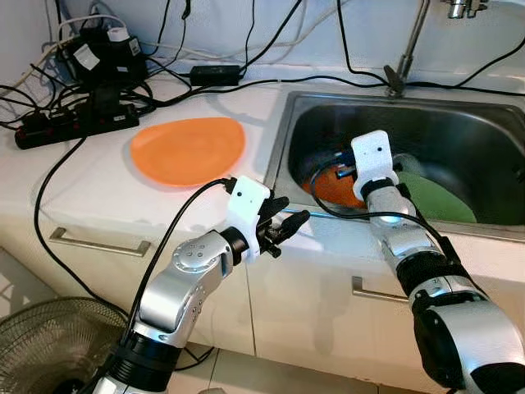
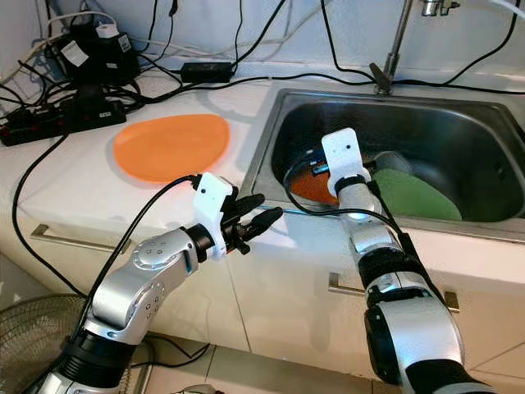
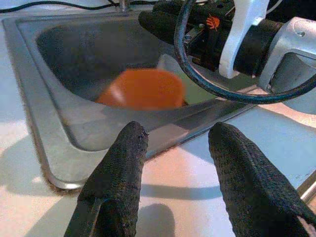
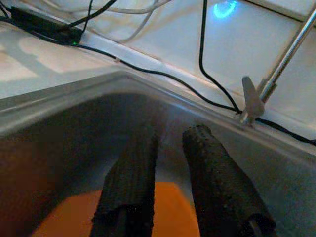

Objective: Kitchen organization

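The right gripper (image 4: 165, 173) reaches into the sink (image 1: 459, 115), fingers slightly apart over the orange plate (image 3: 143, 89) there, apparently positioned for pickup. The left gripper (image 1: 287, 223) hovers unclamped, fingers apart, before the sink rim. A second orange plate (image 1: 189, 149) lies on the bench (image 1: 74, 189) beside the sink.

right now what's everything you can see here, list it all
orange plate: 1, orange, flat on the white counter left of the sink
orange dish: 1, orange, inside the sink
green plate: 1, green, in the sink, right of the orange dish
sink: 1, steel, set in the counter
faucet: 1, metal, behind the sink
power strip: 1, black, back left of the counter, with cables
fan: 1, grey, on the floor at lower left
left gripper: open, over the counter's front edge
right gripper: in the sink, fingers over the orange dish
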### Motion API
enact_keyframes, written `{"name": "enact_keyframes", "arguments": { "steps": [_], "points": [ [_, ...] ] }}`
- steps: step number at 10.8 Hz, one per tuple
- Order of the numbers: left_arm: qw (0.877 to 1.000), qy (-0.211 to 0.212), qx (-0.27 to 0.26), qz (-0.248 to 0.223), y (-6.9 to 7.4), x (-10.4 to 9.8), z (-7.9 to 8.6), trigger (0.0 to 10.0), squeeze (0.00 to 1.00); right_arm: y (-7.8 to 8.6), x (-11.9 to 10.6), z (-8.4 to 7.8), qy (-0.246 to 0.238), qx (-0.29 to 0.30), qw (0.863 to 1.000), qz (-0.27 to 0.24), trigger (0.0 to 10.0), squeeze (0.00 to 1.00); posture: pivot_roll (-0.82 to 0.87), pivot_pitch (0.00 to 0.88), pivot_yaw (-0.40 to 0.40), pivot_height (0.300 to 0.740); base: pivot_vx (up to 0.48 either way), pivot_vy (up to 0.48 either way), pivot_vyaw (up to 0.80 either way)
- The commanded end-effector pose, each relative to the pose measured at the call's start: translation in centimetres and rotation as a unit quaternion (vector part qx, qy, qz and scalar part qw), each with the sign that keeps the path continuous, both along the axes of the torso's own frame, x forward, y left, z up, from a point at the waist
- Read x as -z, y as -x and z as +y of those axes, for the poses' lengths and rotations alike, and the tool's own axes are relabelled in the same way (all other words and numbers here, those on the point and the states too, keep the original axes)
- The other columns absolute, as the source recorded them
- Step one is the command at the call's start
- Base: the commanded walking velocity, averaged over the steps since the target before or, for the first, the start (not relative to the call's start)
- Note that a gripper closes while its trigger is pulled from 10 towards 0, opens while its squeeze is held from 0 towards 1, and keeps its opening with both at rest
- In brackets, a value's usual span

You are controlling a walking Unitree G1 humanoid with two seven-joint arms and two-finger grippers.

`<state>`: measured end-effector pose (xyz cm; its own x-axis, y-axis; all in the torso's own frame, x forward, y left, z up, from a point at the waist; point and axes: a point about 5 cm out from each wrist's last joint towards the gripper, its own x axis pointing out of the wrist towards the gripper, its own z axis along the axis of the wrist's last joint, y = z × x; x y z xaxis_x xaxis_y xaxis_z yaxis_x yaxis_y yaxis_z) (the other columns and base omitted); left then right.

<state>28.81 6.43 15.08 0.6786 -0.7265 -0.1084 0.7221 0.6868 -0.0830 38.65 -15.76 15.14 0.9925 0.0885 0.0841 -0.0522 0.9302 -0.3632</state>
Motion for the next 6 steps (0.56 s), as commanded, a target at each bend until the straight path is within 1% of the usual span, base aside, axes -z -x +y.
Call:
{"name": "enact_keyframes", "arguments": {
  "steps": [1, 3, 4, 5, 6],
  "points": [
    [1.000, -0.008, -0.001, -0.005, 0.0, -0.1, 0.1, 10.0, 0.00, -0.1, -0.2, 0.4, 0.000, -0.006, 1.000, -0.001, 10.0, 0.00, 0.11, 0.000, 0.058, 0.740, 0.000, 0.000, 0.00],
    [1.000, -0.009, -0.014, -0.010, -0.2, -0.2, 0.2, 10.0, 0.00, -0.3, -1.4, 0.4, -0.042, -0.005, 0.999, -0.026, 10.0, 0.00, 0.11, 0.000, 0.061, 0.740, 0.000, 0.000, 0.00],
    [0.999, -0.007, -0.038, -0.020, -0.8, -0.4, 0.5, 10.0, 0.00, -0.5, -3.1, 0.6, -0.101, -0.016, 0.993, -0.056, 10.0, 0.00, 0.10, 0.000, 0.063, 0.740, 0.000, 0.000, 0.00],
    [0.997, -0.001, -0.065, -0.028, -1.3, -0.7, 0.9, 10.0, 0.00, -0.6, -4.3, 0.8, -0.136, -0.024, 0.987, -0.082, 10.0, 0.00, 0.10, 0.000, 0.063, 0.740, 0.000, 0.000, 0.00],
    [0.995, 0.005, -0.094, -0.039, -1.9, -1.1, 1.4, 10.0, 0.00, -0.4, -5.6, 0.9, -0.175, -0.032, 0.978, -0.109, 10.0, 0.00, 0.10, 0.000, 0.063, 0.740, 0.000, 0.000, 0.00]
  ]
}}
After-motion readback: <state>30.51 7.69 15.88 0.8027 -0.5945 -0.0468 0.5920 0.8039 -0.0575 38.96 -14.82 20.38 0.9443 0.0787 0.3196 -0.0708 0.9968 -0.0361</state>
